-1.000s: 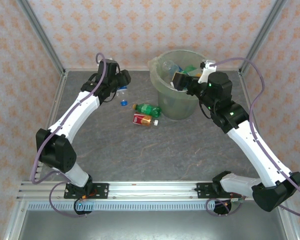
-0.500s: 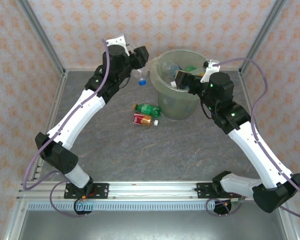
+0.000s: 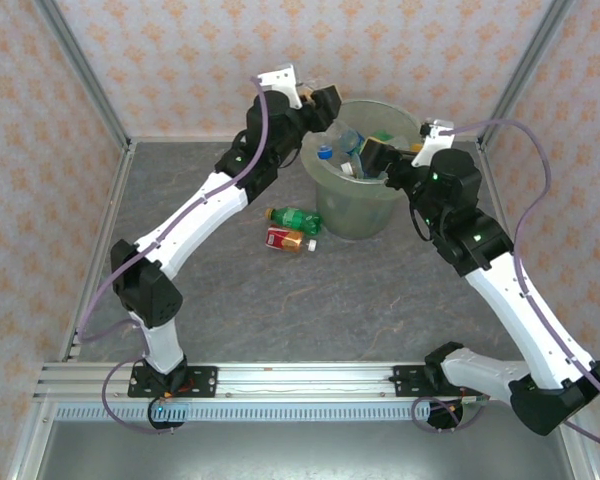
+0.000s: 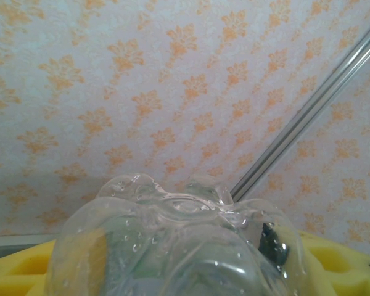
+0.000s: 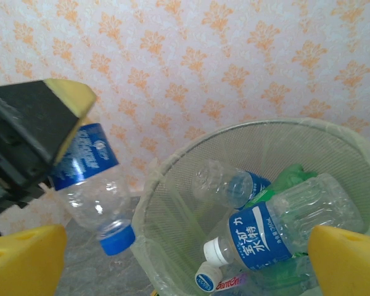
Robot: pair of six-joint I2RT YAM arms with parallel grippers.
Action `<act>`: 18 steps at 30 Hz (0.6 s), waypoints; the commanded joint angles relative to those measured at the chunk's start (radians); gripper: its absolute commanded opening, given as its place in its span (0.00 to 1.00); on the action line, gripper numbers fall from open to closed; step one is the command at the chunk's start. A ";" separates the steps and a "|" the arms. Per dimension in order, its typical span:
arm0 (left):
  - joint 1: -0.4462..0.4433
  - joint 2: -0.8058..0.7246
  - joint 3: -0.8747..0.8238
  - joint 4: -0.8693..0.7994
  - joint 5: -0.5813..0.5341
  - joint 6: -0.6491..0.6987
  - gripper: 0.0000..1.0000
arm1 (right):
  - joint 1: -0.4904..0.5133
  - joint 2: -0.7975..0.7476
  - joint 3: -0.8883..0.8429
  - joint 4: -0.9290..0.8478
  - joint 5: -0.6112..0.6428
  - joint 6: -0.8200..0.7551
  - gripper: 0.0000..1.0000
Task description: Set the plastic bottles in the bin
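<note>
Orange-patterned walls enclose a grey worktop (image 3: 280, 300). The left end effector (image 3: 323, 103) is clamped on a clear blue-labelled bottle (image 5: 86, 185), cap down, above the bin (image 3: 350, 210) at its left rim. The right end effector (image 3: 368, 158) hangs over the bin, jaws wide apart. A green bottle (image 3: 293, 217) and a red-labelled bottle (image 3: 285, 238) lie beside the bin.

Clear glossy plastic bottles (image 5: 259, 237), translucent plastic bin (image 5: 283, 151), matt grey table (image 3: 330, 300)

left gripper (image 3: 329, 106) raised, gripping; right gripper (image 3: 369, 157) spread wide.
</note>
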 commanded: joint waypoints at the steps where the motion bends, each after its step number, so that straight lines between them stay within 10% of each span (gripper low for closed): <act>1: -0.024 0.030 0.039 0.150 -0.023 0.028 0.49 | 0.006 -0.029 -0.005 -0.007 0.043 -0.019 1.00; 18: -0.047 0.218 0.062 0.480 -0.082 0.023 0.46 | 0.006 -0.055 -0.015 -0.026 0.068 -0.033 1.00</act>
